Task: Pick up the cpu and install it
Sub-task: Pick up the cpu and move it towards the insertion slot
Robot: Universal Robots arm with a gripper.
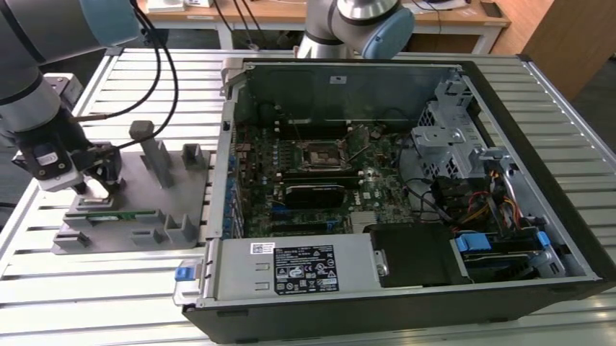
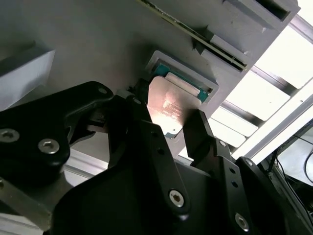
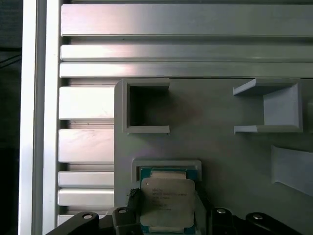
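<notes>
In the exterior view, your arm leans down at nine o'clock from the open black computer case (image 1: 405,317), over the grey plastic fixture tray (image 1: 144,232) on the slatted aluminium counter (image 1: 106,292). In both wrist views, the tool (image 2: 168,117) pinches the silvery square cpu (image 3: 167,200) at its pocket.

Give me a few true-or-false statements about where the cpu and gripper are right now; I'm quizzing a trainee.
1. The computer case lies open, its motherboard exposed. True.
2. The cpu is inside the case. False: it lies in a pocket of the grey fixture, at the gripper.
3. The gripper is over the motherboard. False: it is over the fixture, at the exterior view's left.
4. A green memory stick lies on the fixture. True.
</notes>
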